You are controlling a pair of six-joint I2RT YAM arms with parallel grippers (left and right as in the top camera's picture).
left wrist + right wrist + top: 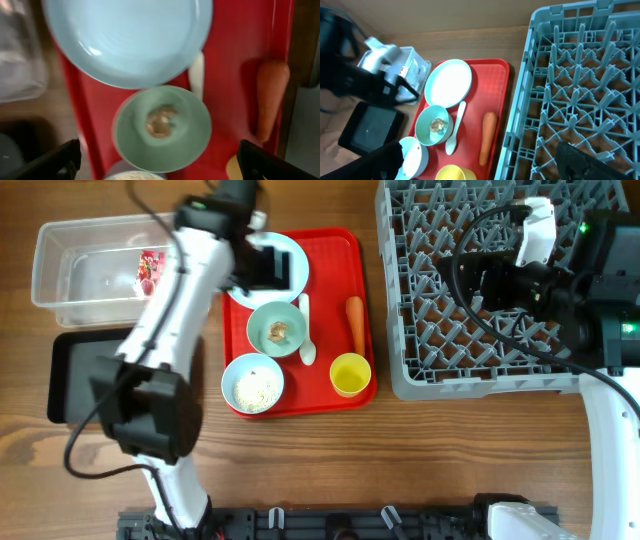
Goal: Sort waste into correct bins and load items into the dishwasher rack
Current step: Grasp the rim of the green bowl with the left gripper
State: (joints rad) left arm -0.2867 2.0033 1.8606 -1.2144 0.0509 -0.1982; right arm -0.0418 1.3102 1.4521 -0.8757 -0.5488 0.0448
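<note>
Jaws wide apart on left gripper (160, 150), empty, hovering over round pale-blue plate (127, 37) on red tray (335, 260). Next to the plate, mint bowl (161, 129) with brown lump (159, 122) (blurred), white spoon (306, 335) and carrot (270, 97) just beside. Rice bowl (252, 383) and yellow cup (350, 374) at tray's near edge. Red wrapper (150, 268) inside clear tub (60, 240), black tray (75, 370) alongside. Right gripper (480, 150) likewise splayed, empty, above grey rack (580, 75).

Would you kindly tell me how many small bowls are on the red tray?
2. The mint bowl with the brown lump sits mid-tray; the rice bowl sits at the red tray's near-left corner.
</note>
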